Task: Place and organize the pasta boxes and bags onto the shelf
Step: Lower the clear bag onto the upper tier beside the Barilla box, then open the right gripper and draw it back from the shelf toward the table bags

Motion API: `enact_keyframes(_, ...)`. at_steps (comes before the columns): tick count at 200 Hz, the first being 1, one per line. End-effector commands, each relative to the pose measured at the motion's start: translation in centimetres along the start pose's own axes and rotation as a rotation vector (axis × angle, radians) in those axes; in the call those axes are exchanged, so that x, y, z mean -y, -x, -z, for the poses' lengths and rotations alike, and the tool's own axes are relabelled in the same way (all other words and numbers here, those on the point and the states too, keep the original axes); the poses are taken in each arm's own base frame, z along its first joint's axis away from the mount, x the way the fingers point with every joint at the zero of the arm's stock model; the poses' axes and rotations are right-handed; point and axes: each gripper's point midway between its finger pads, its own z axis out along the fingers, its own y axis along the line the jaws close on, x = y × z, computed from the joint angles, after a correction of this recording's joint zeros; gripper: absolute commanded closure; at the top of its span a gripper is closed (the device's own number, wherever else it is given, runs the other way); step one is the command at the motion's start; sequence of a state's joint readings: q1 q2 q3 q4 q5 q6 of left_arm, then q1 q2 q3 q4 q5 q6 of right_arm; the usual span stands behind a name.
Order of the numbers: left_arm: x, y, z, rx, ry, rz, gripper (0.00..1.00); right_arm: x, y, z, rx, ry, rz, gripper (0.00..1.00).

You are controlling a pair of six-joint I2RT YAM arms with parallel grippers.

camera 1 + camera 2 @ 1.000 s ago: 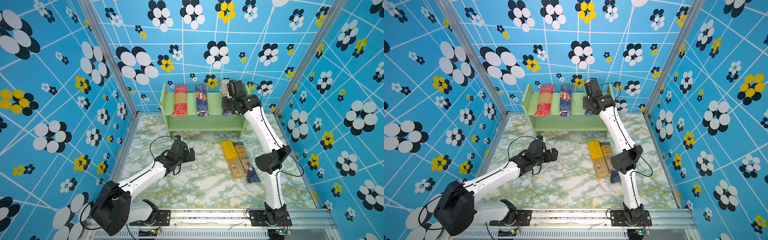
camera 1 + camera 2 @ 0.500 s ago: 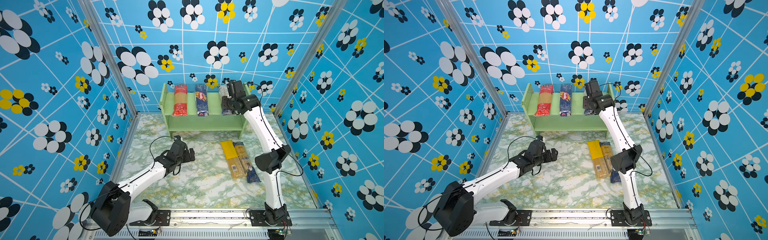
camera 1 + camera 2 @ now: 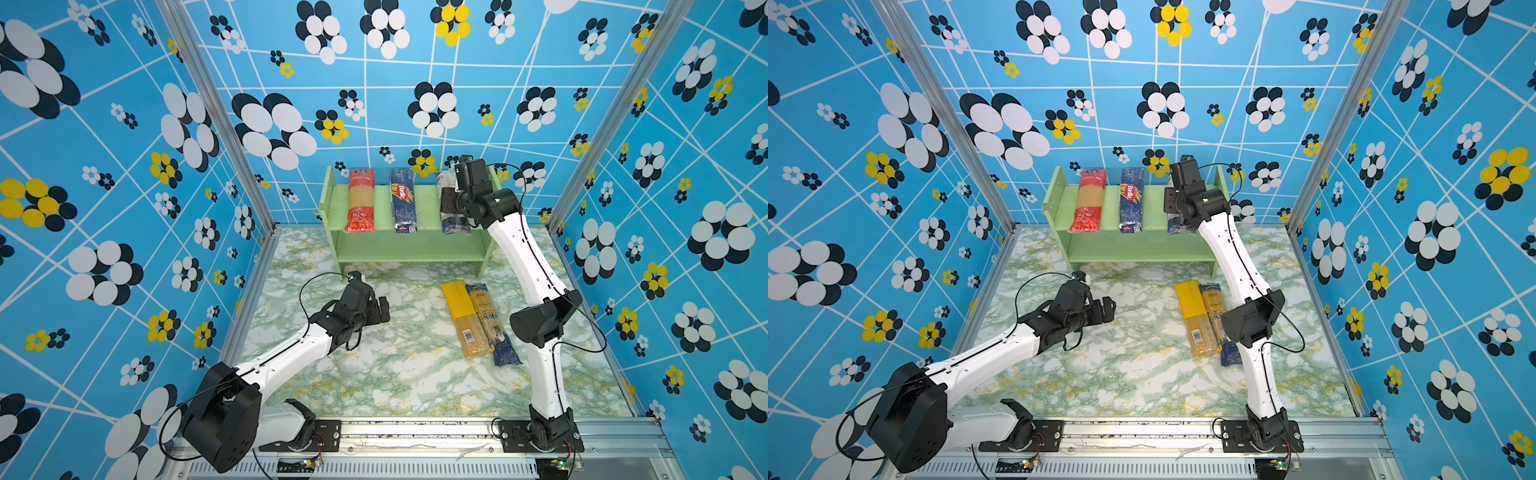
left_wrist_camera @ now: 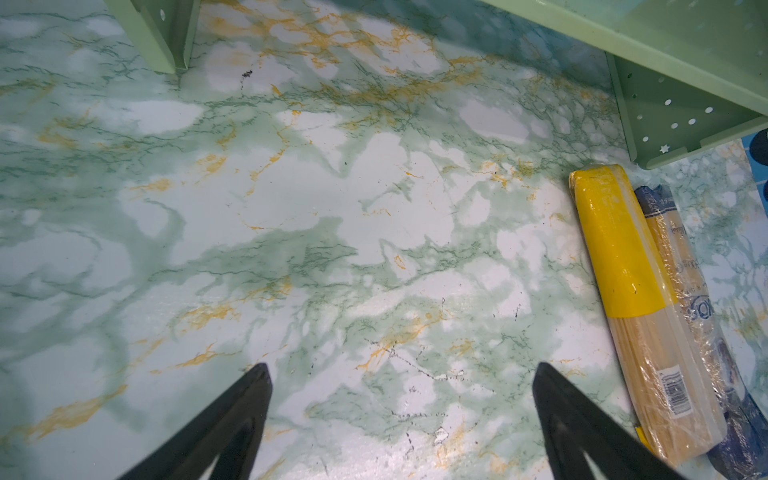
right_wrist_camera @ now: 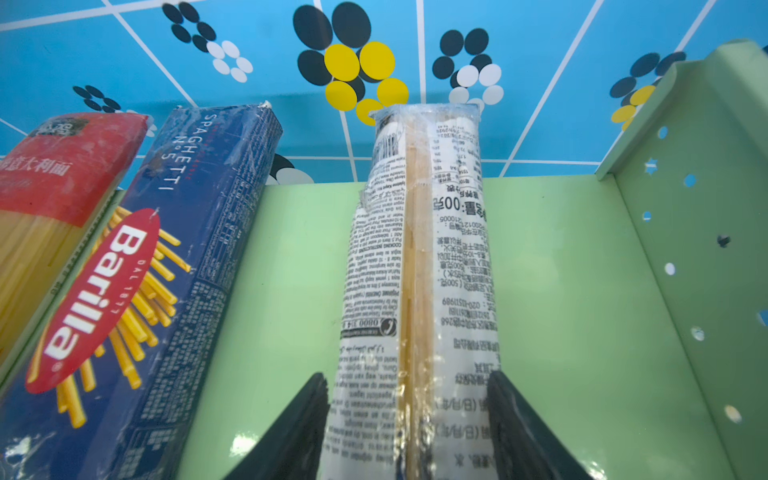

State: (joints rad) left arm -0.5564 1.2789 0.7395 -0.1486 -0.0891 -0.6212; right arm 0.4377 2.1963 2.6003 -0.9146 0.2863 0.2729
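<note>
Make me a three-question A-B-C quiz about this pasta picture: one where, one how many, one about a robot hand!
1. How many packs lie on the marble table? A one B two C four
2. Where is the Barilla box on the green shelf? A lower tier B top tier, against a side panel C top tier, between red bag and white-label pack
3. The left gripper is: A open, empty B shut on the red bag C shut on the Barilla box
1 B: only the yellow-topped bag and blue-ended clear bag lie there. 2 C: a pack flanks each side. 3 A: its jaws stand wide apart over bare table.
</note>
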Motion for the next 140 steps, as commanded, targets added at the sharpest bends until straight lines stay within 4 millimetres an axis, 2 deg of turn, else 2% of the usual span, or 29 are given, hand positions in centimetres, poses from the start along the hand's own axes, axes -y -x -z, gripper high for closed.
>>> enact_keyframes(1,-0.3,0.1,0.1,0.014,0.0,0.016,0.01,0.6,3.0,3.7,0.082,0.016,0.006,0.34)
enact_keyframes(75,0.1,0.1,-0.6,0.005,-0.013,0.017,0.01,1.9,3.4,8.4,0.078,0.009,0.103,0.29)
enact_keyframes(140,0.5,0.2,-1.3,-0.009,-0.023,0.009,0.01,2.9,-0.2,11.5,-0.035,0.039,0.119,0.26)
